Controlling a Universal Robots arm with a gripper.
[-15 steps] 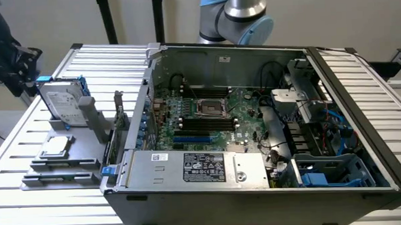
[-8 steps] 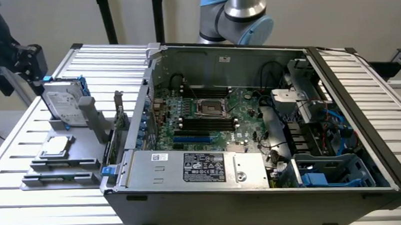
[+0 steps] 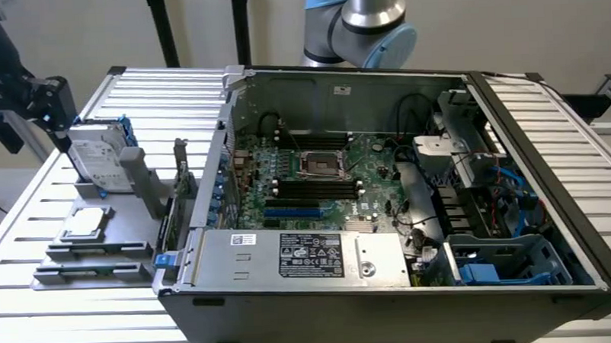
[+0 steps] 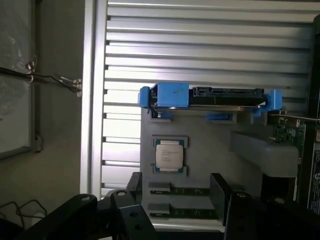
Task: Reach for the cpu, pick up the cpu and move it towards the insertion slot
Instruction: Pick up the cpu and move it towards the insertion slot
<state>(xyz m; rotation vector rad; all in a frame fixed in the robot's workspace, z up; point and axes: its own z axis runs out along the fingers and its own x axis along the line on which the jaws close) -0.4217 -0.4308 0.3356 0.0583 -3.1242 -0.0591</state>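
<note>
The gripper [image 4: 176, 186] holds its jaws wide apart, with two dark fingers [image 4: 219, 187] spread and nothing between them. It hangs short of the grey holder [image 4: 210, 150] and touches nothing on it. Just beyond the jaws, two long narrow memory sticks [image 4: 182, 191] lie in the holder's grooves. Right past them sits the cpu [image 4: 169, 155], with the blue-railed hard drive [image 4: 210, 97] standing on edge behind it.

In the exterior view the cpu rests at the lower left of the frame, on the slatted counter [image 3: 17, 216] outside the open computer case [image 3: 392, 306]. The insertion slot [image 3: 320, 165] shows near the middle of that frame, on the board inside the case. It is well apart from the cpu, with the case wall between them.

The cpu looks light, thin and stiff. Its smooth metal lid would probably be slippery, and I'd expect the underside to be delicate, so a pinch on the thin green edges seems safer than any pressure on the faces. Small tabs on the holder hug the edge facing the hard drive and the edge facing the memory sticks. The other two edges look free, and those seem the place to take hold.

It lies flat with the silvery top up and its sides square to the holder and the hard drive. It is so nearly square that it has no real long axis. The print on the lid is too small to show which way it reads.
</note>
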